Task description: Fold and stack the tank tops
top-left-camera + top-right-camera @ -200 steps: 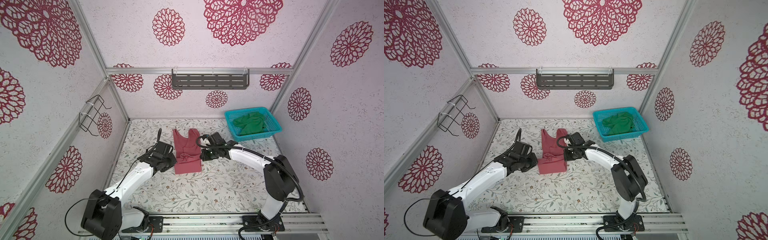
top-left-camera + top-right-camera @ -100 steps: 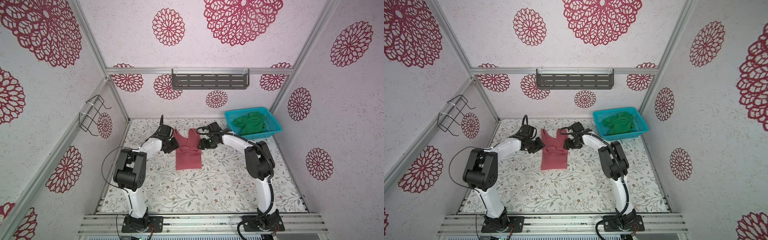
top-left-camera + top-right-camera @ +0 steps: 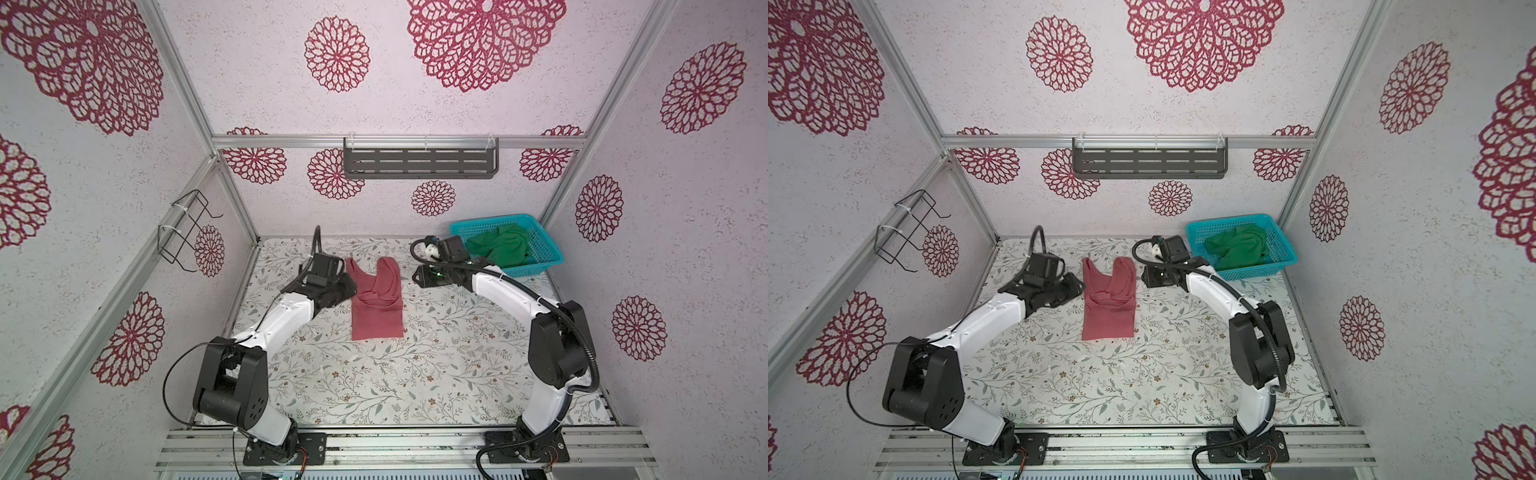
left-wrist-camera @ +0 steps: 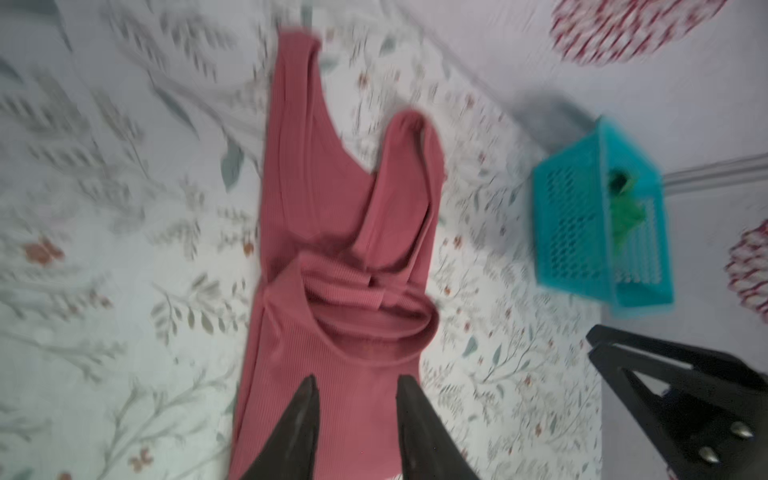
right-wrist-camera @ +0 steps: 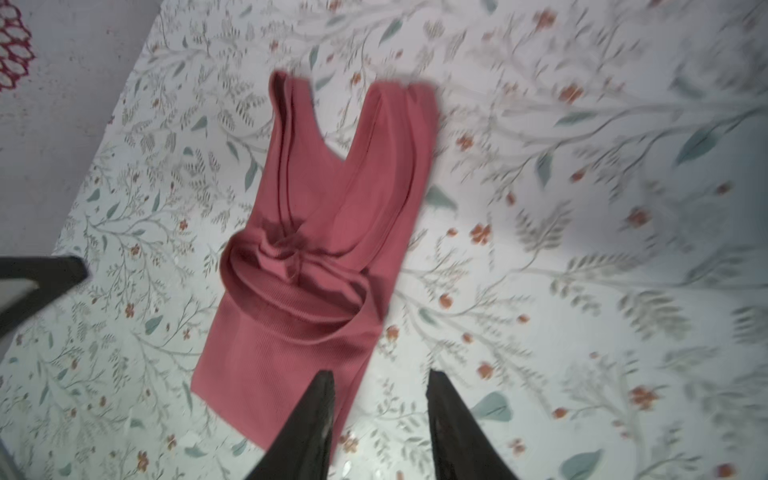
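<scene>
The dusty pink tank top lies flat on the floral table in both top views, folded into a narrow strip with its straps toward the back wall. The neckline area is bunched. My left gripper sits at its left edge, open, its tips hovering over the cloth with nothing gripped. My right gripper is a little to the right of the straps, open and empty, with one finger over the cloth's edge. The green tank top lies crumpled in the turquoise basket.
The basket stands at the back right corner against the wall. A dark slotted shelf hangs on the back wall and a wire rack on the left wall. The patterned table surface spreads in front of the pink top.
Both grippers were shut at the pink top's sides a second ago. They swung toward the back, opened, let the cloth go and have drawn slightly away from it.
</scene>
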`<state>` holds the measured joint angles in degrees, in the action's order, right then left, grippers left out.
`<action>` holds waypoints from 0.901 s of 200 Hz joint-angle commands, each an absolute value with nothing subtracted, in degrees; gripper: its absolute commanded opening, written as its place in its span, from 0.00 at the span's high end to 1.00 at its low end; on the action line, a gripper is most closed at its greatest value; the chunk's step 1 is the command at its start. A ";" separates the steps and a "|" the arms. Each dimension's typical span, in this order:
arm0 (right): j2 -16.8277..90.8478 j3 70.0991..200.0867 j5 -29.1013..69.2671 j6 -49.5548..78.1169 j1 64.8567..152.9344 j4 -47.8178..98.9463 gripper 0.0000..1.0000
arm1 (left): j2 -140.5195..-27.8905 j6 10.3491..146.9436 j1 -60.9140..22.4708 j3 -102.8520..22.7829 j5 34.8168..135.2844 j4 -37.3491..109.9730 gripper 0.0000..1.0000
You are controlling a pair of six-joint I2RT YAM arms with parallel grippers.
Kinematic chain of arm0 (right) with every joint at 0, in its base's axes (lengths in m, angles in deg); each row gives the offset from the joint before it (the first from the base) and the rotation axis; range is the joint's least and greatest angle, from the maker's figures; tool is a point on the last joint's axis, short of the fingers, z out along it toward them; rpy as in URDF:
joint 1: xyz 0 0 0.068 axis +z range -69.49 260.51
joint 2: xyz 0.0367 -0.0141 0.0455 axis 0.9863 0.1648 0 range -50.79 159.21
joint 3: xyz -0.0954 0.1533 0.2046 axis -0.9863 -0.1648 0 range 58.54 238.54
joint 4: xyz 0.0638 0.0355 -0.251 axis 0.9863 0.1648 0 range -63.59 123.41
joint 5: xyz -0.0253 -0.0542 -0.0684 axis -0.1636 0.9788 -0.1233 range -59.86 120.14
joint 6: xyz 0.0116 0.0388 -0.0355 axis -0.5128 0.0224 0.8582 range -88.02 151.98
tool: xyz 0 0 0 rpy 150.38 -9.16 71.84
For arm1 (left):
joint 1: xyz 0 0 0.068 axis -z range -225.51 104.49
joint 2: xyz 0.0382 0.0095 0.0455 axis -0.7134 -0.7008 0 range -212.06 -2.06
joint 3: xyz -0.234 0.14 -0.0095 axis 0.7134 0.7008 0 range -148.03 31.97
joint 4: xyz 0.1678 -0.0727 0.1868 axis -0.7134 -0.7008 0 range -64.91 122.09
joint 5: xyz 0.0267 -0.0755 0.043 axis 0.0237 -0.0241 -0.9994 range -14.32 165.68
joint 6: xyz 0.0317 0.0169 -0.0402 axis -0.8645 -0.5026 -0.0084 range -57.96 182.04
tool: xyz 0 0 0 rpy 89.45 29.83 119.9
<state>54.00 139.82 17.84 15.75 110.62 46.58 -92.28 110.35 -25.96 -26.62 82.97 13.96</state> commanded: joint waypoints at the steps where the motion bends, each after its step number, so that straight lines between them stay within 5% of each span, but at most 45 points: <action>1: 54.29 134.75 16.77 11.46 113.98 41.86 0.64 | -94.04 115.36 -24.69 -22.30 83.19 18.85 0.68; 40: 62.76 138.38 15.72 11.02 115.55 39.24 0.67 | -101.69 112.14 -24.91 -27.79 82.21 19.03 0.69; 116: 76.33 168.52 26.07 19.20 111.02 51.18 0.66 | -112.64 98.51 -35.27 -53.94 76.56 9.79 0.60; 180: 63.46 154.56 23.94 17.53 110.23 46.82 0.62 | -98.40 102.76 -30.04 -37.59 78.89 12.02 0.55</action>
